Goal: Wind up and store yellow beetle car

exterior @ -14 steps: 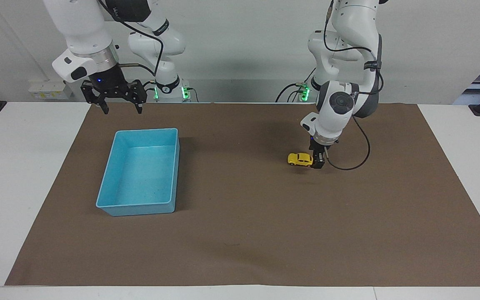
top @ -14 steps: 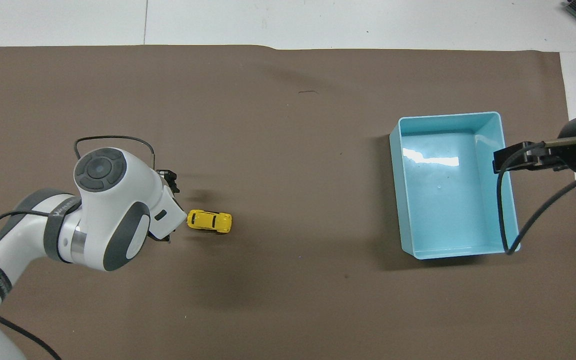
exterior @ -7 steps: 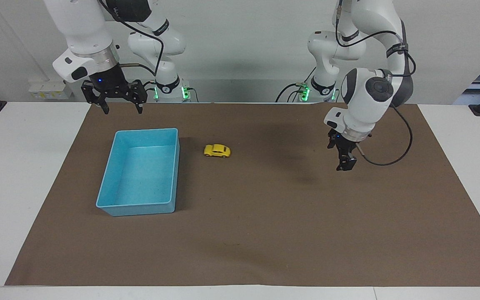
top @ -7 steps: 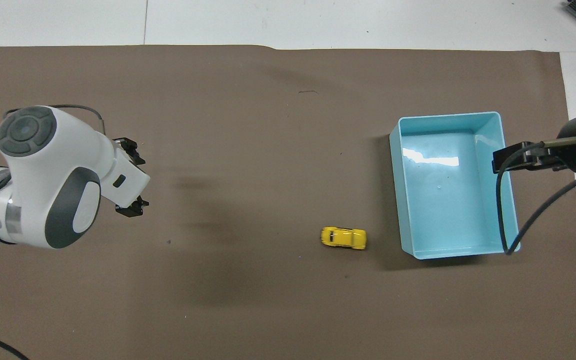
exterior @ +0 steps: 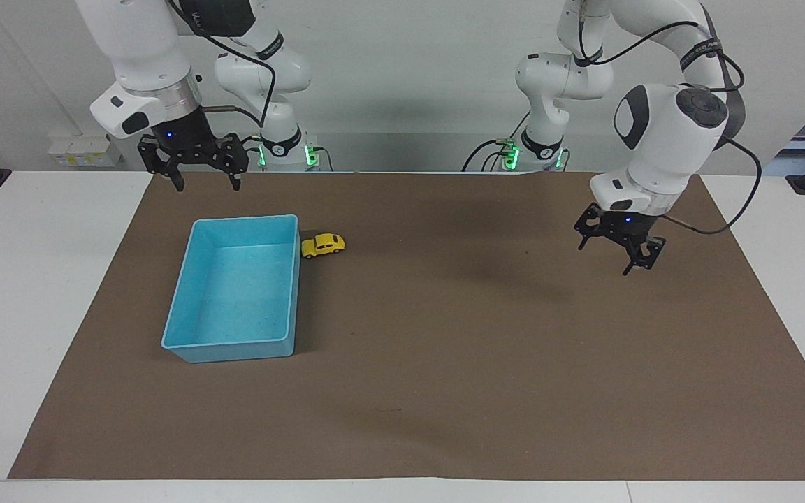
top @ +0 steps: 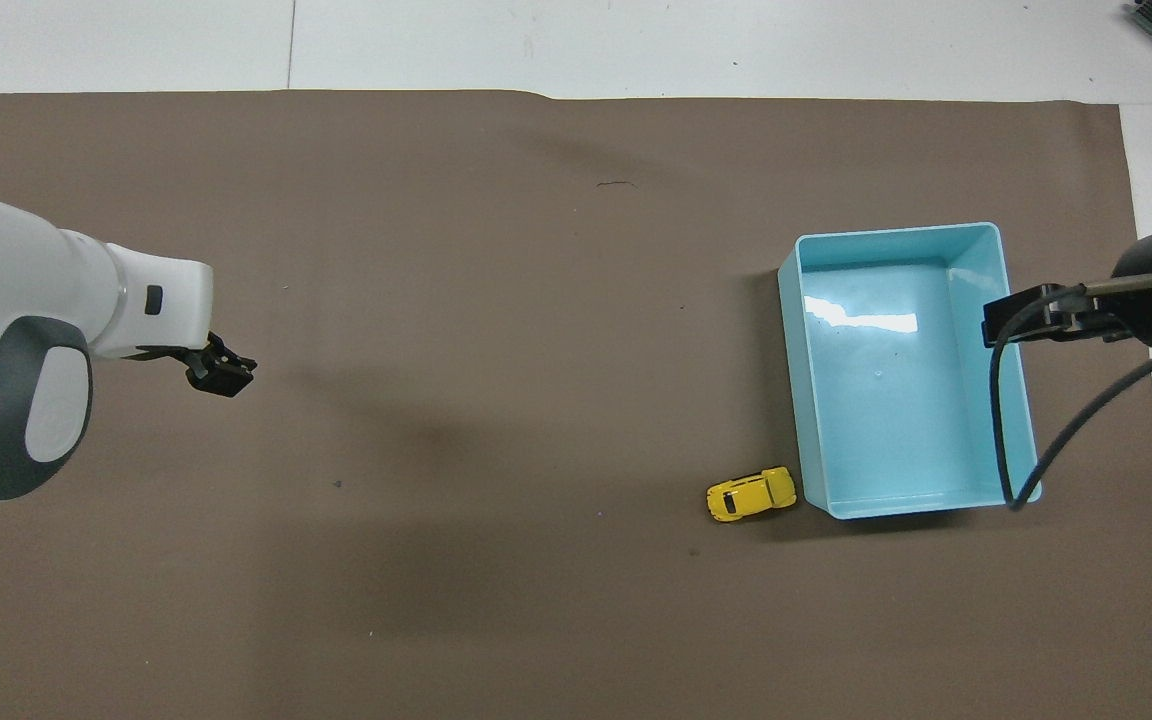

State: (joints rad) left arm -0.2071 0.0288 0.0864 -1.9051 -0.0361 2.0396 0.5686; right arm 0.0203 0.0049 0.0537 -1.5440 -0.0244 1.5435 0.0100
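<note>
1. A second ago I had the yellow beetle car [exterior: 323, 244] at the left gripper [exterior: 620, 246]; since then it has run across the brown mat [exterior: 444, 363] on the tabletop toward the right arm's end

2. It now sits on its wheels against the outer wall of the blue bin [exterior: 235, 286], near the corner closest to the robots, slightly skewed, not inside

3. My left gripper has lifted away over bare mat, fingers released and holding nothing

4. The right gripper [exterior: 201, 162] waits above the bin's robot-side edge, fingers spread

5. I judge winding finished; storing remains, with the right arm best placed to pick it up
</note>
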